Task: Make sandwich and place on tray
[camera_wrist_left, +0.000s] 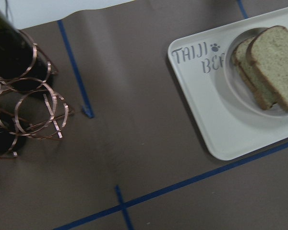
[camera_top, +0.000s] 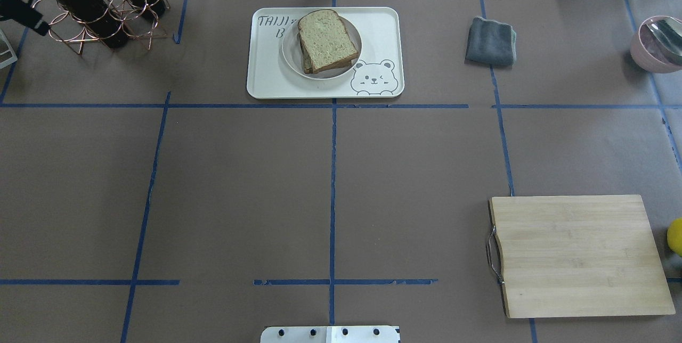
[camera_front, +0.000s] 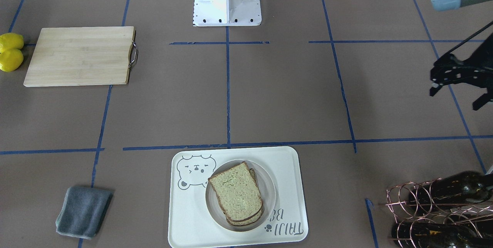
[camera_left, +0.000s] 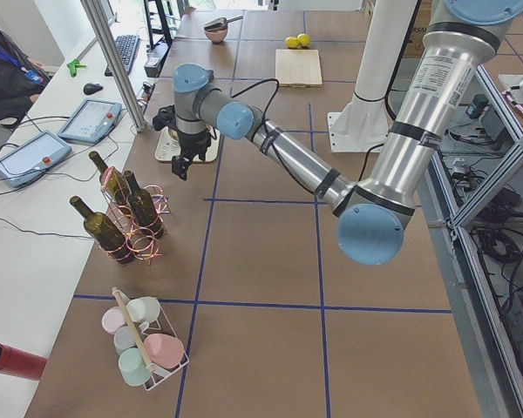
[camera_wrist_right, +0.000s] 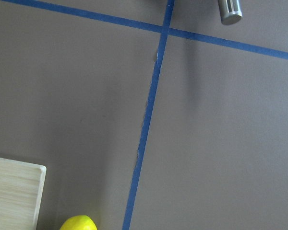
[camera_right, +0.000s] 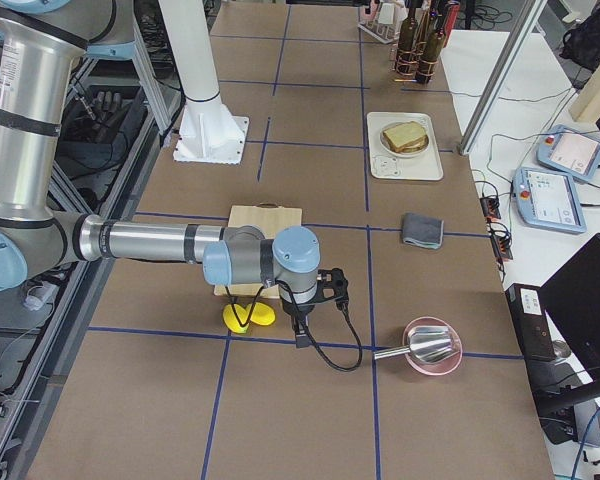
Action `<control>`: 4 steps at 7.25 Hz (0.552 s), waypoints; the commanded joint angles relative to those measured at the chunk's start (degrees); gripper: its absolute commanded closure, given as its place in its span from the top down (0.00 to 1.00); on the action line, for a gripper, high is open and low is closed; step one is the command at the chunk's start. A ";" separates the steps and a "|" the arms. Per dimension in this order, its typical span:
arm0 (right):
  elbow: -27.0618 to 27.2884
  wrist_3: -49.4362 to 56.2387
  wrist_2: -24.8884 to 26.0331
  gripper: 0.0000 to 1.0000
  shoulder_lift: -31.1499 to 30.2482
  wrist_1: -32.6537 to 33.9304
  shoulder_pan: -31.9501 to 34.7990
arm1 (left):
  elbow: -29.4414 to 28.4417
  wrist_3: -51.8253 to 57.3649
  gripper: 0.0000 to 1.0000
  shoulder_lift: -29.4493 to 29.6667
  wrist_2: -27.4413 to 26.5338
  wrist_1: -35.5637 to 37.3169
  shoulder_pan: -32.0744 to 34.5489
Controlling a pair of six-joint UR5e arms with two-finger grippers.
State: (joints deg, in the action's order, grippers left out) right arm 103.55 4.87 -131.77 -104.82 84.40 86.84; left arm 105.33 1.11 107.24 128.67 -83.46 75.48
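Observation:
The sandwich [camera_front: 235, 191], two tan bread slices stacked with dark crusts, lies on a small round white dish [camera_front: 270, 186] on the cream bear tray [camera_front: 287, 171]. No egg shows between the slices. The sandwich [camera_top: 325, 39] and the tray [camera_top: 266, 79] also show in the overhead view, and in the left wrist view the sandwich [camera_wrist_left: 273, 62] is at the right on the tray [camera_wrist_left: 206, 110]. My left gripper [camera_front: 456, 99] hangs open and empty, well off to the tray's side, near the wine rack. My right gripper [camera_right: 302, 335] hovers by the lemons, far from the tray; it is open and empty.
A copper wine rack [camera_top: 96, 7] with dark bottles stands beside the left gripper. A wooden cutting board [camera_top: 575, 255] and lemons [camera_front: 10, 51] lie on the robot's right. A grey cloth [camera_top: 490, 42] and a pink bowl [camera_top: 658, 45] with a ladle are at the far right.

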 commanded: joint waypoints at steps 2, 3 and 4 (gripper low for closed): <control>-0.45 -0.03 0.02 1.00 1.11 -0.11 0.00 | -0.92 8.82 1.00 -15.35 0.09 -0.04 6.78; -0.45 -0.21 0.02 1.00 1.37 -0.11 0.00 | -1.44 8.82 1.00 -15.92 0.35 0.22 8.79; -0.37 -0.47 -0.15 1.00 1.37 -0.11 0.00 | -1.45 8.82 1.00 -17.66 1.31 0.14 10.81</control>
State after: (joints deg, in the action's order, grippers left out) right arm 103.11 4.67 -131.79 -103.62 84.30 86.84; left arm 104.14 9.78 92.02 129.16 -83.31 83.85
